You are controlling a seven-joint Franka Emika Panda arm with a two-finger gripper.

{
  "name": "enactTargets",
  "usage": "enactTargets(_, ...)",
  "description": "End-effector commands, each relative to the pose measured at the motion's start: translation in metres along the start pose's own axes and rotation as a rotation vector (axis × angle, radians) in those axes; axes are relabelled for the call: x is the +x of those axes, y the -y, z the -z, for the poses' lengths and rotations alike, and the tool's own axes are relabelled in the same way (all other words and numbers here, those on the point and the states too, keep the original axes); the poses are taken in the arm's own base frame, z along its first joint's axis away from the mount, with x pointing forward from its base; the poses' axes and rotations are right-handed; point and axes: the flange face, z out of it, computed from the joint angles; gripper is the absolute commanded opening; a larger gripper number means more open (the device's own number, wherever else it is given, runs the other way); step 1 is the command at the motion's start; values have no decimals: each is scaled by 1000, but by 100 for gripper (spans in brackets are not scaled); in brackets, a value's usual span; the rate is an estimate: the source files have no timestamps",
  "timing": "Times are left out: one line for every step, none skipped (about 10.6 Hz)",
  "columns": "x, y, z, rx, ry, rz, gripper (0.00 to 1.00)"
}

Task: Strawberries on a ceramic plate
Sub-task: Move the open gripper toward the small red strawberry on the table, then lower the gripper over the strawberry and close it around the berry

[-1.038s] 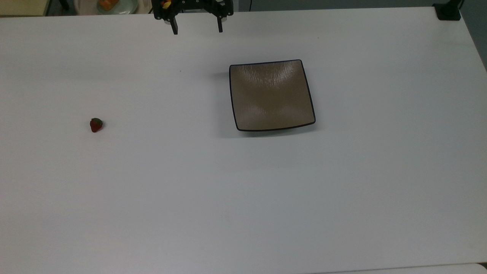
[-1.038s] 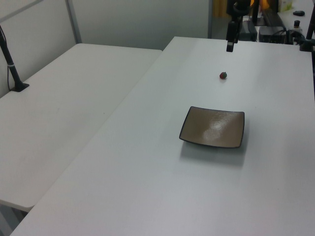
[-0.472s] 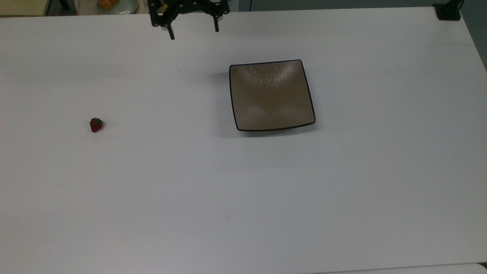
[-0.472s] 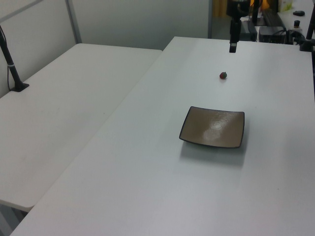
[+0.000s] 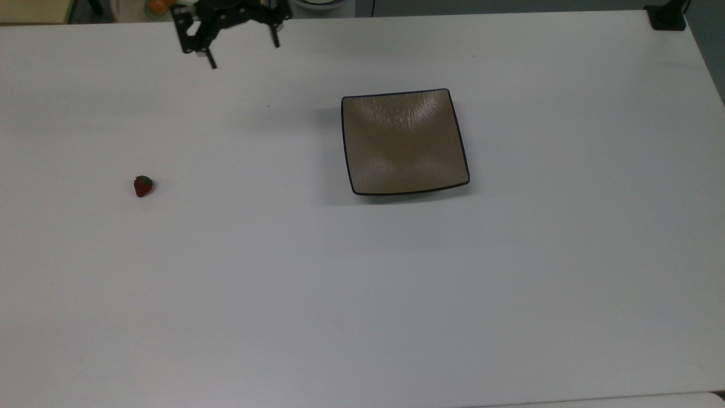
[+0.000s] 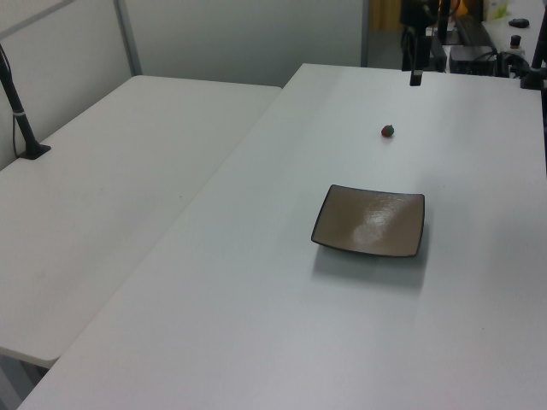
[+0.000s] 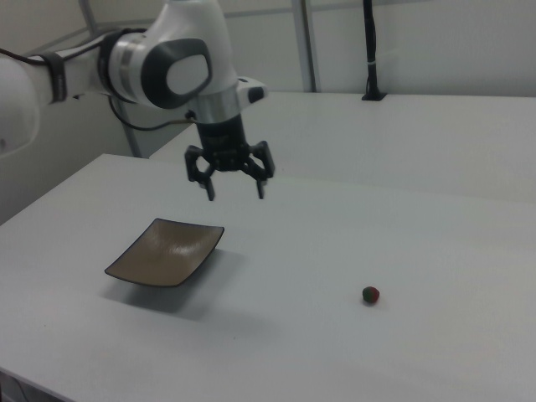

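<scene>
A small red strawberry (image 5: 143, 186) with a green cap lies alone on the white table, toward the top view's left; it also appears as the strawberry (image 6: 388, 131) and the strawberry (image 7: 370, 294). The square beige-brown ceramic plate (image 5: 403, 141) with a dark rim sits empty near the table's middle, seen too as the plate (image 6: 369, 221) and the plate (image 7: 166, 250). My gripper (image 5: 243, 55) hangs open in the air near the table's far edge, up and to the right of the strawberry in the top view. In the right view the gripper (image 7: 234, 192) hovers above and behind the plate, holding nothing.
The white table (image 5: 362, 294) has wide bare room around both objects. A second white table (image 6: 111, 188) adjoins it on the left view's left. A black post base (image 5: 667, 17) stands at the top view's upper right corner.
My gripper has moved toward the top view's left along the table's far edge, closer to the strawberry's side. Strawberry and plate have not moved.
</scene>
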Motion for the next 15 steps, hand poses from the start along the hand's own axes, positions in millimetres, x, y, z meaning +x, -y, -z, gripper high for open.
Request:
enactTargets(4,-54,-27,-78,-20,-16,100)
enactTargets(2,-76,-40,-97,-44,-36,100)
enactTargets(1,-91,-55,-104,-46,-40,100)
enactTargets(-1,-104,-63,-119,-62,-53,100)
enactTargets(-6,-120,-73,-130,-74,-68,100)
enactTargets(-8,-133,-85,-143,-78,-73,100)
enactTargets(-10,-143,-98,-165,-68,-68,100)
enactTargets(-10,-151,-111,-180,-63,-66,100)
enactTargets(-10,-159,-131,-183,-54,-68,100)
enactTargets(-9,-166,-144,-201,-59,-64,100)
enactTargets(-10,-172,-154,-216,-68,-65,100)
enactTargets(-12,-179,-163,-221,-66,-72,100)
enactTargets(-12,-182,-176,-221,-66,-72,100)
enactTargets(-10,-184,-184,-230,-68,-64,100)
enactTargets(-10,-185,-194,-237,-51,-50,100)
